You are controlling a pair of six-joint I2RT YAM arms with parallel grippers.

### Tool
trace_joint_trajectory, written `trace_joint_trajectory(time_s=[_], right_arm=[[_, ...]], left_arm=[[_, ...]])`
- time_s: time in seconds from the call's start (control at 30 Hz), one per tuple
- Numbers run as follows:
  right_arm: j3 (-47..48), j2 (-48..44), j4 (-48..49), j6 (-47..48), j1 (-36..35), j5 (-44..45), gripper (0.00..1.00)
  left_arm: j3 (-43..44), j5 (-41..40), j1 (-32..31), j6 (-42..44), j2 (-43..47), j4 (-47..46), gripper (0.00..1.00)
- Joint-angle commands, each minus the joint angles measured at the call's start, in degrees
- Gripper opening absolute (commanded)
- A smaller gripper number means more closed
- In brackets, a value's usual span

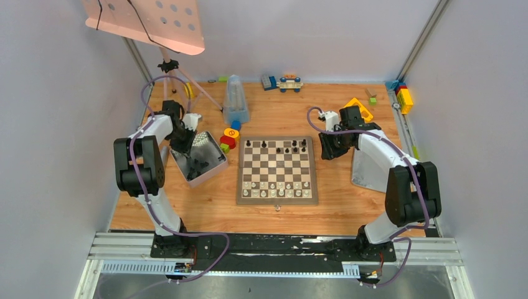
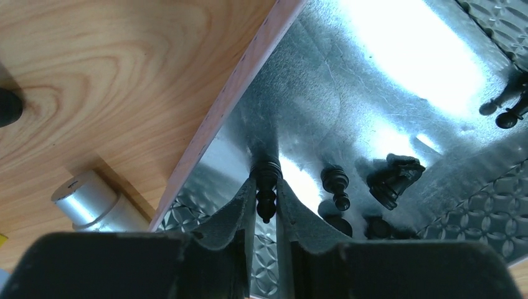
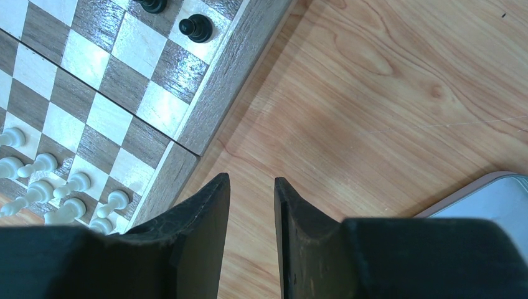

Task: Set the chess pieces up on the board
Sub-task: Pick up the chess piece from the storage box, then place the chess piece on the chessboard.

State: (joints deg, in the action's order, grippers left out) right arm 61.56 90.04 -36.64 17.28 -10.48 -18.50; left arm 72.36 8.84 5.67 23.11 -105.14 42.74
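The board (image 1: 277, 199) lies mid-table. Several black pieces (image 1: 264, 144) stand on its far rows and several white pieces (image 1: 277, 185) on its near rows. The board's small metal clasp sticks out at the near edge. My left gripper (image 1: 185, 149) is down inside the grey metal tray (image 1: 212, 169). In the left wrist view the gripper (image 2: 266, 190) is shut on a black piece (image 2: 268, 169). A black pawn (image 2: 336, 184), a black knight (image 2: 395, 177) and more black pieces lie loose on the tray floor (image 2: 373, 75). My right gripper (image 1: 328, 149) is open and empty above bare wood, right of the board; in the right wrist view the gripper (image 3: 252, 182) is beside the board's border (image 3: 230, 68).
Coloured toy blocks (image 1: 229, 138) sit between tray and board. A translucent cone-shaped object (image 1: 235, 99), a tripod stand (image 1: 168, 68) and more toys (image 1: 283, 82) stand at the back. A second grey tray (image 1: 364, 169) lies under my right arm. A silver cylinder (image 2: 87, 199) stands beside the left tray.
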Motion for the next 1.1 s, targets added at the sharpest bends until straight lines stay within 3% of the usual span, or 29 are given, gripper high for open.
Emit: trace_joint_trajectory(time_s=[0.0, 0.23, 0.53, 0.83, 1.07], right_arm=[[2.18, 0.75, 0.48, 0.65, -0.52, 0.55, 0.33], [2.23, 0.71, 0.34, 0.65, -0.69, 0.57, 0.33], [2.34, 0.73, 0.26, 0.73, -1.06, 0.68, 0.33], [2.34, 0.26, 0.33, 0.92, -1.13, 1.4, 0.33], [2.18, -1.35, 1.52, 0.23, -1.15, 2.59, 0.32]], left_arm=[[0.51, 2.43, 0.46, 1.13, 0.56, -0.98, 0.19], [0.31, 4.87, 0.5, 1.08, 6.66, -1.11, 0.09], [0.56, 9.58, -2.01, 2.49, 15.29, 2.97, 0.08], [3.13, 9.62, -17.27, 1.91, 18.55, 3.79, 0.09], [14.55, 8.58, -30.15, 0.71, 10.5, 7.12, 0.09]])
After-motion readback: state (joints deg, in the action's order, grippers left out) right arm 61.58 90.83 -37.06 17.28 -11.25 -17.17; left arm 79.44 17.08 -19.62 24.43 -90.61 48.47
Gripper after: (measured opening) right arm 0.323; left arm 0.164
